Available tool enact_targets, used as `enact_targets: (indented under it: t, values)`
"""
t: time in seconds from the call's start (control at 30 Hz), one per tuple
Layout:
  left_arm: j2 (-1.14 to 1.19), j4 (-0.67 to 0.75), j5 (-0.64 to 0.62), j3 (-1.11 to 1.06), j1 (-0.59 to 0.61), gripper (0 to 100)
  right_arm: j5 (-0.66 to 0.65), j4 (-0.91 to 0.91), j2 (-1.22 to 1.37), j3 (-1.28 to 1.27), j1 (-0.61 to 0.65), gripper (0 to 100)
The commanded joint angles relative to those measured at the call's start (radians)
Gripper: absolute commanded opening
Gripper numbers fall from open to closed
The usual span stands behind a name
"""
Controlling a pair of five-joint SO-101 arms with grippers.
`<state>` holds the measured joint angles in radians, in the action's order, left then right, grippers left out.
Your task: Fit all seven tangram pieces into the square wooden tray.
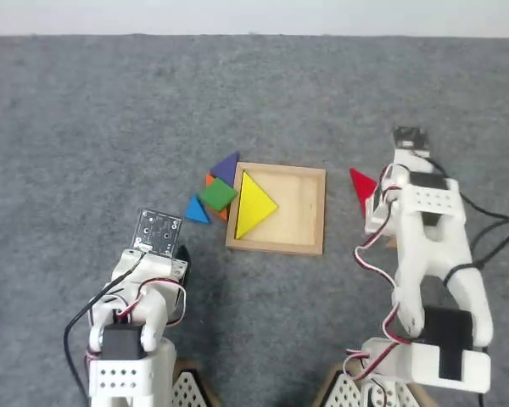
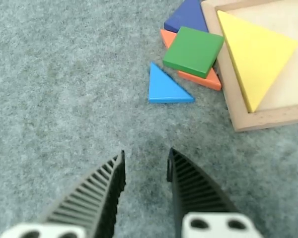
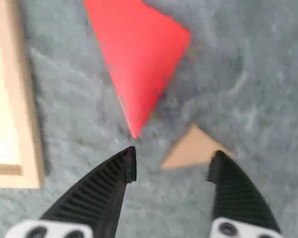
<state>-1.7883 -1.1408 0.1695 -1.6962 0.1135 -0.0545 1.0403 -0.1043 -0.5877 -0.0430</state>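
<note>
Positions are given by clock face as seen in the high view.

1. Left tool (image 2: 146, 154): fingers parted, holding nothing. It hangs over the bare grey tabletop (image 1: 85, 127), at about 7 o'clock of the blue triangle (image 2: 166, 87) and apart from it.
2. Loose cluster at 9 o'clock of the wooden tray (image 1: 276, 247): the blue triangle (image 1: 196, 210) lies outermost. The green square (image 1: 217, 195) rests on top of an orange piece (image 2: 198, 79). A dark blue-purple piece (image 1: 226, 167) lies at 12 o'clock of the green square, beside the tray's corner.
3. Tray: the yellow triangle (image 1: 253, 204) lies inside, with its long edge along the 9 o'clock wall.
4. At 3 o'clock of the tray, apart from it, the red triangle (image 1: 362, 185) lies flat on the tabletop.
5. Right tool (image 3: 175, 154): fingers partly open, gripping nothing, poised just above the tabletop. One finger (image 3: 120, 171) is close to the red triangle's narrow tip. A tan triangle (image 3: 193, 148) lies between the two fingers. Contact with either piece cannot be determined.
</note>
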Motion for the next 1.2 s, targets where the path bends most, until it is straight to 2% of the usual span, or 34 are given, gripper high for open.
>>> enact_targets:
  t: [0.0, 0.17, 0.53, 0.73, 0.93, 1.03, 1.17]
  values:
    - [-0.017, -0.003, -0.009, 0.012, 0.006, 14, -0.018, -0.028, 0.044, 0.104, 0.071, 28.7]
    - [-0.017, -0.003, -0.009, 0.012, 0.006, 14, -0.063, 0.062, 0.252, 0.377, 0.136, 37.4]
    - [-0.017, -0.003, -0.009, 0.012, 0.006, 14, -0.141, 0.102, 0.65, 0.736, 0.11, 37.5]
    - [-0.017, -0.003, -0.009, 0.012, 0.006, 14, -0.219, 0.145, 0.693, 0.776, 0.104, 26.3]
    - [-0.017, -0.003, -0.009, 0.012, 0.006, 14, -0.192, 0.182, 0.69, 0.781, 0.093, 26.0]
    - [-0.017, -0.003, -0.009, 0.012, 0.006, 14, -0.157, 0.182, 0.688, 0.783, 0.062, 30.1]
    - [-0.017, -0.003, -0.009, 0.012, 0.006, 14, -0.147, 0.194, 0.648, 0.787, 0.024, 42.5]
